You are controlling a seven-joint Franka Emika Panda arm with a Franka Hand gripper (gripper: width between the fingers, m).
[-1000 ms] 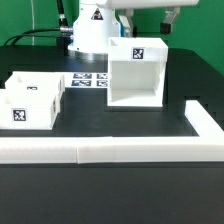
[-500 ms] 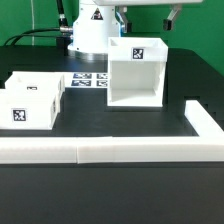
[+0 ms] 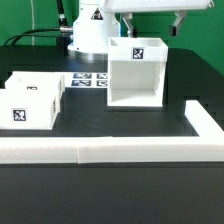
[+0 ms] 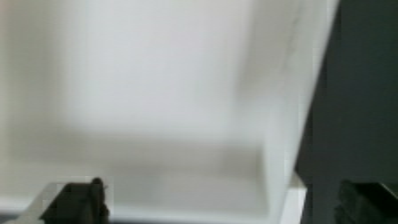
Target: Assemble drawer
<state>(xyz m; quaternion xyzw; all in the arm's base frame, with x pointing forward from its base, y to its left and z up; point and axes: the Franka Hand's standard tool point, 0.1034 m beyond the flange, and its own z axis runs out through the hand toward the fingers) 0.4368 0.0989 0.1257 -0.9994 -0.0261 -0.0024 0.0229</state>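
The tall white drawer case (image 3: 135, 72) stands at the middle of the table, open side toward the camera, with a square tag on its top front. Two small white trays (image 3: 30, 100), each with a tag, sit one behind the other at the exterior view's left. My gripper (image 3: 152, 25) hangs just above the case's top, open and empty, its fingers (image 3: 178, 22) spread about as wide as the case. In the wrist view the case's white wall (image 4: 160, 100) fills most of the picture, with the gripper (image 4: 219, 205) open and its dark fingertips (image 4: 75, 203) either side.
A long low white rail (image 3: 100, 150) runs along the front and bends back at the exterior view's right (image 3: 205, 120). The marker board (image 3: 90, 80) lies flat behind the trays. The robot base (image 3: 92, 35) stands at the back.
The gripper's fingers above the case stand as wide apart as before, now farther right in the exterior view. The case and trays have not moved.
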